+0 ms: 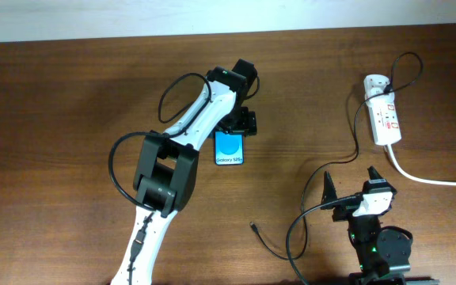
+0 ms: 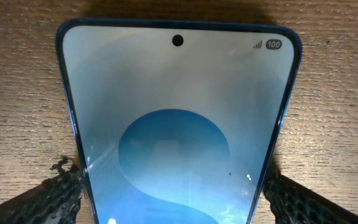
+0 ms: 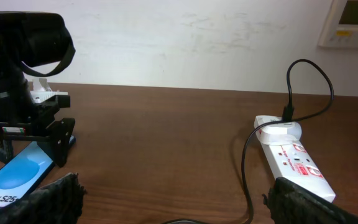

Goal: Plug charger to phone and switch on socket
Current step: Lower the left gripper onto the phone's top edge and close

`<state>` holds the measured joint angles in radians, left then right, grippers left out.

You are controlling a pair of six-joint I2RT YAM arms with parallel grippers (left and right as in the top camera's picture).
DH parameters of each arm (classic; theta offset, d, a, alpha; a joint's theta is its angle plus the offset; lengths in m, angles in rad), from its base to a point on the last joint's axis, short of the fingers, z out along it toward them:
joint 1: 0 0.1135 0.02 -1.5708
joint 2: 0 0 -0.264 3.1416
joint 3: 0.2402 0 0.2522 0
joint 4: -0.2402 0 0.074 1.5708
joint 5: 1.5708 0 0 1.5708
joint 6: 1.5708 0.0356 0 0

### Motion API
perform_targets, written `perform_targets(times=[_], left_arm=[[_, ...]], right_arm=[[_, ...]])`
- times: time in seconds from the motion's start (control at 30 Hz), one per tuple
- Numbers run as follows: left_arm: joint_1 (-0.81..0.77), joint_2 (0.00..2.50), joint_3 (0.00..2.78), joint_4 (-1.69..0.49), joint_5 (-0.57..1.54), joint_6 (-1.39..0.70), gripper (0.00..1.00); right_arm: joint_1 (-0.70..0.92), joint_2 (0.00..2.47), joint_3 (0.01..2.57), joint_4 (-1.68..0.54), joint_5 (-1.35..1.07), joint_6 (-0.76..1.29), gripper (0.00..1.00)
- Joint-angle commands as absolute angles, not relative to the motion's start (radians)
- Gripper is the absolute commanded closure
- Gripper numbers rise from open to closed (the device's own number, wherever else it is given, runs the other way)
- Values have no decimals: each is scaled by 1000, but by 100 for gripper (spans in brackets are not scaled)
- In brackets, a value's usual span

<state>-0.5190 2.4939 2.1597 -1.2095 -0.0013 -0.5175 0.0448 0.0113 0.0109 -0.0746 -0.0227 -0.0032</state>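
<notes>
Phone (image 1: 229,148) lies flat and screen-up on the brown wooden table (image 1: 54,95), near the middle, well apart from the other task items. Screen is lit: pale ground with a blue oval shape, "Galaxy S25+" printed along the near edge, and a signal icon with "100" in the top corner beside a punch-hole camera; the frame is dark blue. Left gripper (image 1: 236,127) hangs over the phone's far end with jaws spread wide, one mesh-covered finger (image 2: 55,196) down each long side, close to the edges; contact cannot be confirmed and nothing is grasped. Socket (image 1: 382,115), a white oblong strip with red markings too small to read, lies at the far right with its thick white cord (image 1: 426,178) running off the right edge. White plug adapter (image 1: 374,81) is seated in the socket's far end; switch position cannot be told. Charger cable (image 3: 243,165), thin and black, loops from the adapter across the table, its connector tip (image 1: 253,226) lying loose near the front edge, apart from the phone. Right gripper (image 1: 353,186) stands released and empty, jaws fully apart, near the front right.
</notes>
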Motion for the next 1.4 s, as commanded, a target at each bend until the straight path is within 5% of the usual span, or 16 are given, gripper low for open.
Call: perform_targets(times=[0.0,1.37], left_arm=[[-524,2506,2147,-1208,-8,-522,1],[-522,2508,2141,-1201,-27,-500,1]], right_arm=[[52,5,6,-80,-21,1,2],[52,5,6,-80,-21,1,2]])
